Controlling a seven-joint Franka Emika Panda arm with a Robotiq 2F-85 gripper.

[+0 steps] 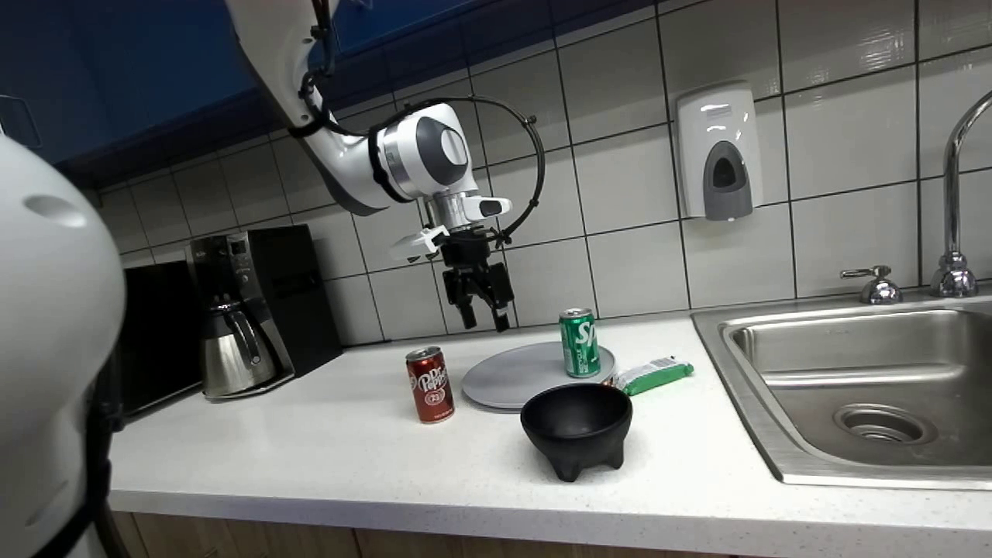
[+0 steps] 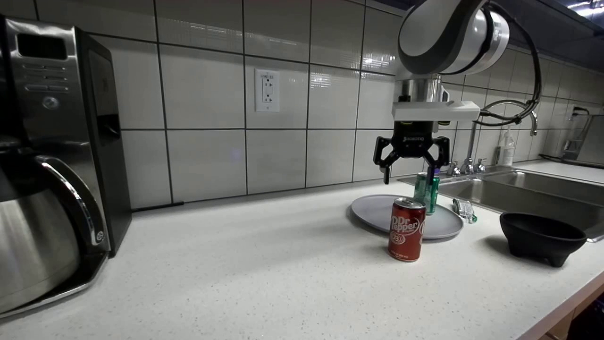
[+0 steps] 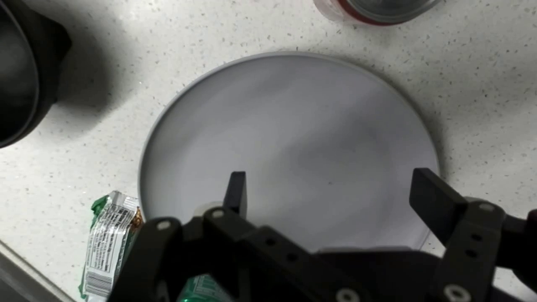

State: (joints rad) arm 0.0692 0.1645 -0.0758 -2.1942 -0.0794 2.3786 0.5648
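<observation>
My gripper (image 1: pixel 486 319) is open and empty, pointing down above the grey plate (image 1: pixel 504 380). It also shows in an exterior view (image 2: pixel 408 177) and in the wrist view (image 3: pixel 329 184), with the bare plate (image 3: pixel 285 126) between and below its fingers. A green Sprite can (image 1: pixel 580 345) stands upright on the plate; the gripper mostly hides it in the wrist view (image 3: pixel 205 289). A red Dr Pepper can (image 1: pixel 430 385) stands upright on the counter beside the plate, also in an exterior view (image 2: pixel 406 231). A black footed bowl (image 1: pixel 577 434) stands in front of the plate.
A green and white wrapped bar (image 3: pixel 107 243) lies beside the plate. A steel sink (image 1: pixel 744 411) with a faucet (image 1: pixel 955 201) is past it. A coffee maker (image 1: pixel 287 279) stands at the opposite end. A soap dispenser (image 1: pixel 717 151) hangs on the tiled wall.
</observation>
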